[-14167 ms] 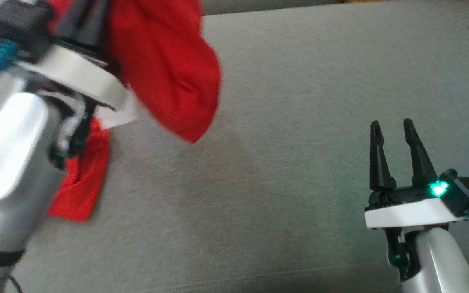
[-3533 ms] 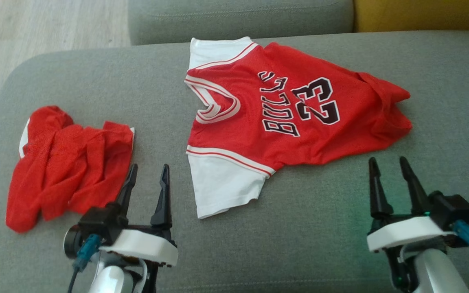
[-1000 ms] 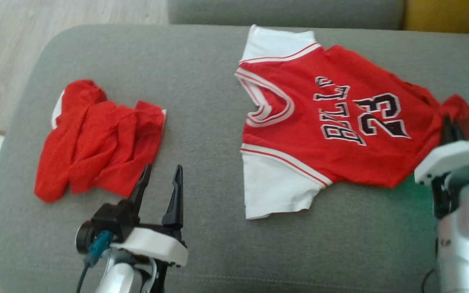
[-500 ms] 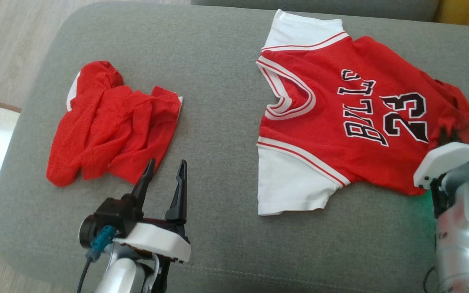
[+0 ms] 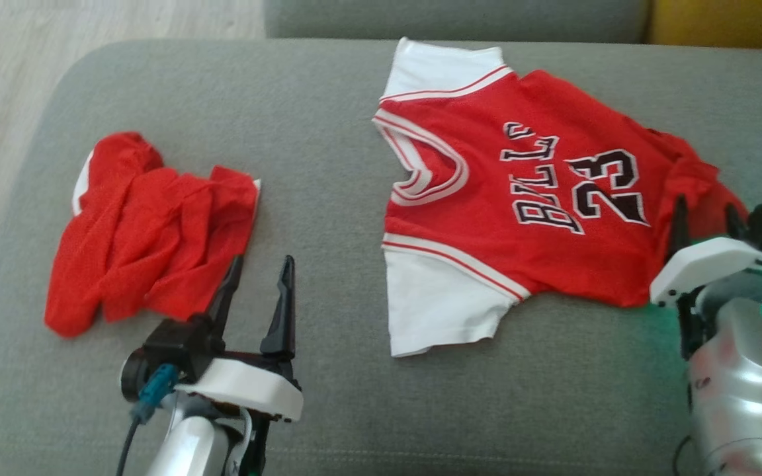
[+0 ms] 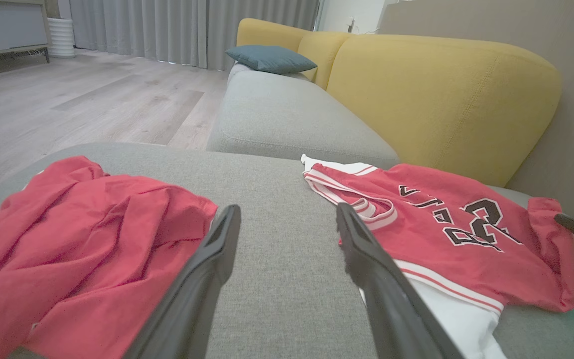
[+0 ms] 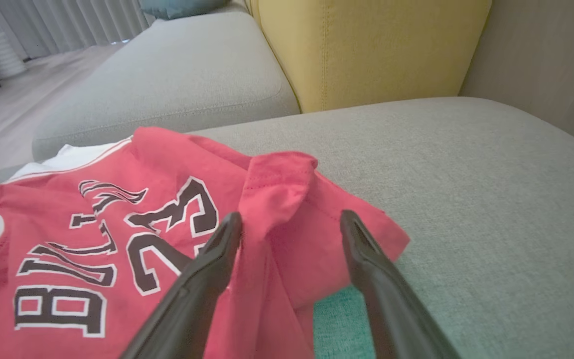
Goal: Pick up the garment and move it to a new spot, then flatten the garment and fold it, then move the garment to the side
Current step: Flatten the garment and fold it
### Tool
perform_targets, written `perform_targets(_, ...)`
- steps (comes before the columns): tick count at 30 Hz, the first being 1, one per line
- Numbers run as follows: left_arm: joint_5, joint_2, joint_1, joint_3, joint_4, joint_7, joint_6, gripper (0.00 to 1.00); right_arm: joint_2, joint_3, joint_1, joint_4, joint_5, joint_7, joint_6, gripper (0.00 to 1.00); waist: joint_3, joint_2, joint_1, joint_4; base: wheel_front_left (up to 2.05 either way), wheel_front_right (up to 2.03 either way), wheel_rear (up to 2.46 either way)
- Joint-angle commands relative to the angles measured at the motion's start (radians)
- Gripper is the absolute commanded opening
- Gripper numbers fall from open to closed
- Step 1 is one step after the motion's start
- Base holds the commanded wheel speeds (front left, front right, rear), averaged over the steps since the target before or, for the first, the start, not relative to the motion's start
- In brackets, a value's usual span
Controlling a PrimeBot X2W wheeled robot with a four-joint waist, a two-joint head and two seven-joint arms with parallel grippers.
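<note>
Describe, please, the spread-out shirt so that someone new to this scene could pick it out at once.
On the grey sofa cushion, look to the robot's right: the shirt lies spread out there. Unlike the crumpled red heap to its left, it has white sleeves and a black 23.
</note>
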Motion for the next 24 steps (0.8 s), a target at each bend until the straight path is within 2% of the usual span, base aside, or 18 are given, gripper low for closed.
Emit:
perform_targets(1, 0.005, 0.001, -0.028, 0.036, -0.038, -0.006, 0.008, 1.00, -0.002, 0.041, -0.026, -0.017, 0.023, -0.021, 0.004, 1.00, -0.016, -0.0001, 0.0000, -0.020, 0.00, 0.00, 0.00)
perform_targets(7, 0.005, 0.001, -0.013, 0.043, -0.056, -0.006, 0.015, 1.00, -0.002, 0.188, 0.034, -0.041, 0.213, -0.060, 0.004, 1.00, -0.040, -0.0001, 0.0000, -0.062, 0.00, 0.00, 0.00)
perform_targets(14, 0.002, 0.001, -0.001, 0.040, -0.069, -0.006, 0.019, 1.00, -0.002, 0.334, 0.242, -0.336, 0.442, -0.062, 0.004, 1.00, -0.049, -0.0001, 0.0000, -0.094, 0.00, 0.00, 0.00)
perform_targets(18, 0.003, 0.001, 0.000, 0.036, -0.066, -0.006, 0.015, 1.00, -0.002, 0.386, 0.327, -0.441, 0.487, -0.062, 0.004, 1.00, -0.047, -0.0001, 0.0000, -0.108, 0.00, 0.00, 0.00)
perform_targets(24, 0.006, 0.001, -0.009, 0.033, -0.060, -0.006, 0.008, 1.00, -0.002, 0.392, 0.366, -0.545, 0.494, -0.061, 0.004, 1.00, -0.032, -0.0001, 0.0000, -0.121, 0.00, 0.00, 0.00)
